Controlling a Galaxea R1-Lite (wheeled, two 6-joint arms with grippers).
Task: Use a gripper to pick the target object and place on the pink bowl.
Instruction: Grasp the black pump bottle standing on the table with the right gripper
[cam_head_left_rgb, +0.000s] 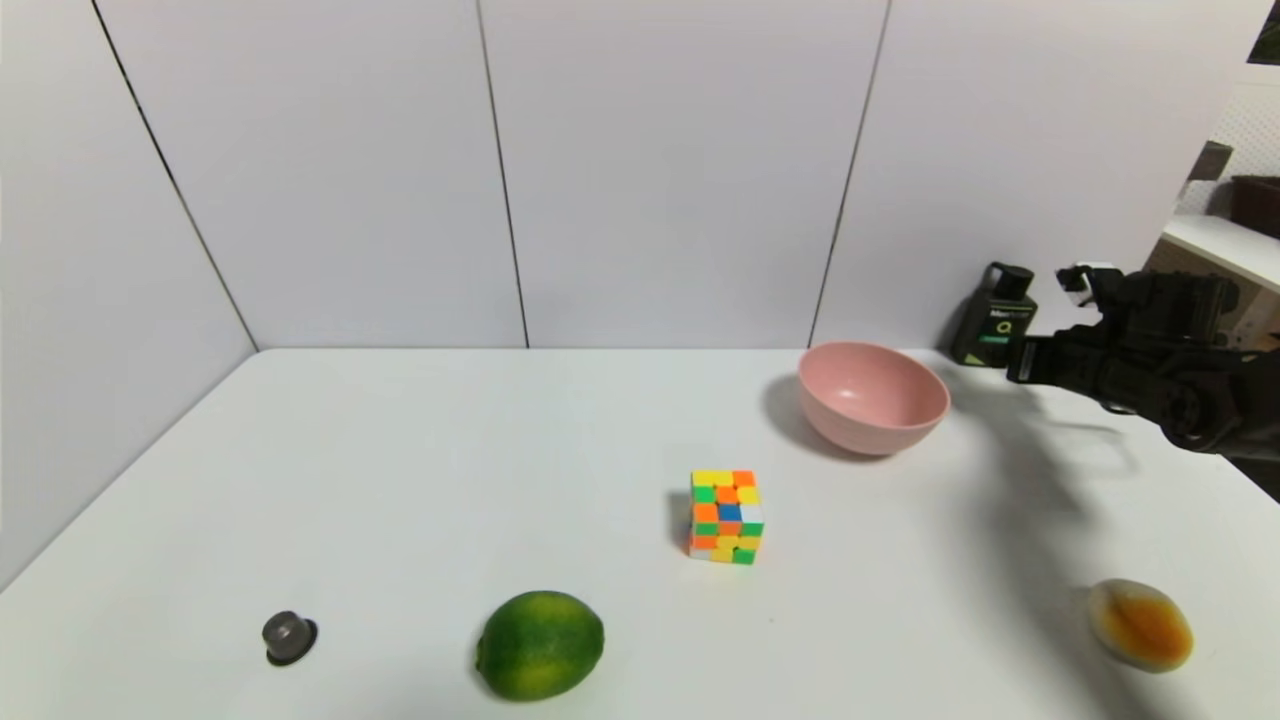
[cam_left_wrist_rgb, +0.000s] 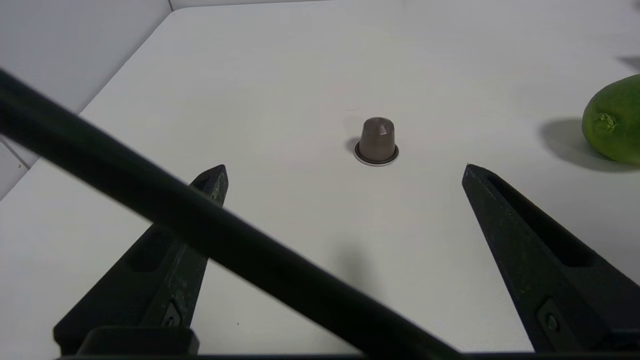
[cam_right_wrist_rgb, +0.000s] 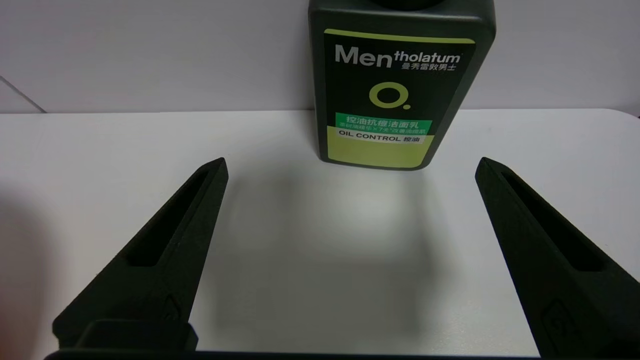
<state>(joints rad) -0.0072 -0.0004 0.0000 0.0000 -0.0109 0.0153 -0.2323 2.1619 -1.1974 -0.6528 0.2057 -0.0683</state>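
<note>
The right gripper (cam_right_wrist_rgb: 350, 165), jaws wide apart, faces the bottle (cam_right_wrist_rgb: 400, 95), which stands right of the bowl (cam_head_left_rgb: 872, 396); the left gripper (cam_left_wrist_rgb: 345, 170) also gapes.

On the black pump bottle (cam_right_wrist_rgb: 400, 85), "Mentholatum" is written in white. A green ring with a dot is printed under it. "OIL CONTROL" is written lower down on the label.

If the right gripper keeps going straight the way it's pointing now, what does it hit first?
Most likely the black pump bottle. It stands upright directly ahead of the open right gripper, roughly centred between the fingers, with only bare table between. How far ahead is unclear.
</note>
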